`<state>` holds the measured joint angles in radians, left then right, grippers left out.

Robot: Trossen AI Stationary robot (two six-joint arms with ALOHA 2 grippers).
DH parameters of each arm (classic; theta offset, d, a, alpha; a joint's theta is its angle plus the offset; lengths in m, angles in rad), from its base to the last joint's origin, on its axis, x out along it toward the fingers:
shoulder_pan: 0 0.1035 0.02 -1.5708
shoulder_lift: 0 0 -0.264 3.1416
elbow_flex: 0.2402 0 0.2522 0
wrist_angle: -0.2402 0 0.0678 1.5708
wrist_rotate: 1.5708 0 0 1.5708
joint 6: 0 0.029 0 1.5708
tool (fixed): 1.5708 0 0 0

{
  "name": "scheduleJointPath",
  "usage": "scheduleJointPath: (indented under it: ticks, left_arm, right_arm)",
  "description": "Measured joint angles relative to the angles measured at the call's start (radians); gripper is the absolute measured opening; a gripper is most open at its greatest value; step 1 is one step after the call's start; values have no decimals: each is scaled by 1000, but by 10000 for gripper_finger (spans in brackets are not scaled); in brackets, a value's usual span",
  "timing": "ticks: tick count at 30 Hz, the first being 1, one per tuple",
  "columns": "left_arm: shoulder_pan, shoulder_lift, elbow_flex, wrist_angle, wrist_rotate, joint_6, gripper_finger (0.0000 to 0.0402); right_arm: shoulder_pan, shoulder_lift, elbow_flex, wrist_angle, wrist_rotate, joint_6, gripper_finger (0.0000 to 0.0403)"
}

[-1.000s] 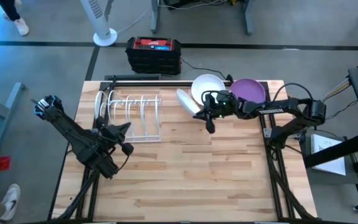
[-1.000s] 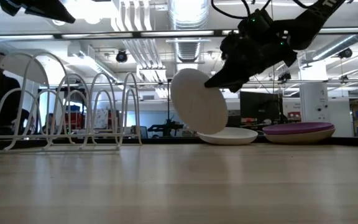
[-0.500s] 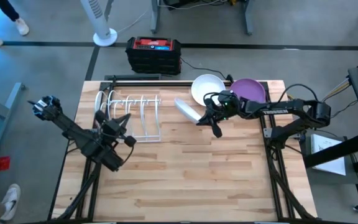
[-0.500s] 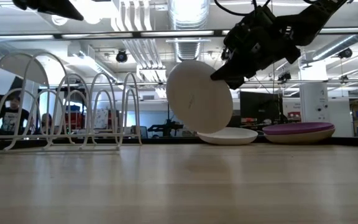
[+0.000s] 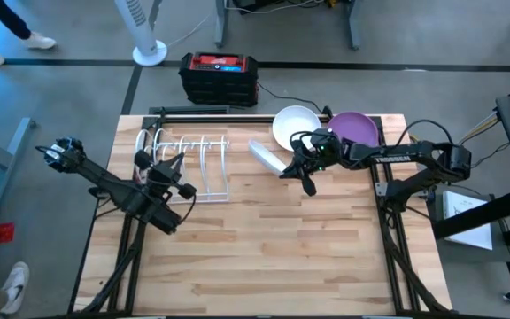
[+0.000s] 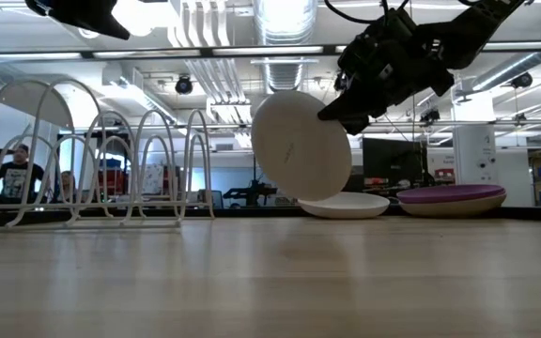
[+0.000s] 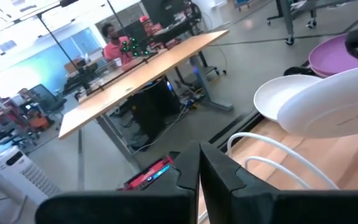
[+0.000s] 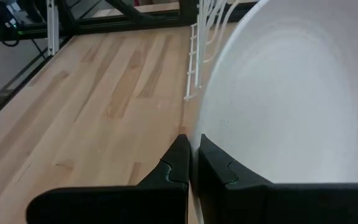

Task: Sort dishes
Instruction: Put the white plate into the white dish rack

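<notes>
The right hand (image 5: 300, 168) pinches 1 white plate (image 6: 301, 145) by its rim, tilted in the air between the white bowl (image 5: 296, 125) and the rack (image 5: 184, 165). It could slip and drop onto the desk (image 5: 264, 248). The left hand (image 5: 168, 174) is closed.

High view down at an angle on the whole tabletop (image 5: 264, 239). Low view level at tabletop height, facing the room. Wrist views look past own fingers. All share the wire rack (image 5: 184, 164).

open wood lies between the wire rack (image 5: 184, 164) and the tilted white plate (image 5: 266, 157); behind the plate, a white bowl (image 5: 296, 124) and purple plate (image 5: 354, 128) block the far edge.
</notes>
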<state>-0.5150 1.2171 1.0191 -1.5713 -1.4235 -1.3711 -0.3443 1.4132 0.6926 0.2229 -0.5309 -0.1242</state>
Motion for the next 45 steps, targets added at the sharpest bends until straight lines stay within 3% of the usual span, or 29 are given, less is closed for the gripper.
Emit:
scheduleJointPath:
  ticks: [9,20,29,40,45]
  left_arm:
    - [16,-5,0,0,-46,38,0]
    - [118,-6,0,0,-94,109,0]
    - [129,-6,0,0,-95,135,0]
    - [130,-56,0,0,-70,274,0]
    - [131,-109,-4,1,-10,289,0]
  right_arm:
    - [0,0,-1,14,7,4,0]
    - [1,1,-1,135,7,82,0]
    - [6,1,5,371,8,205,0]
    - [27,2,64,399,33,254,0]
    - [59,2,112,401,14,219,0]
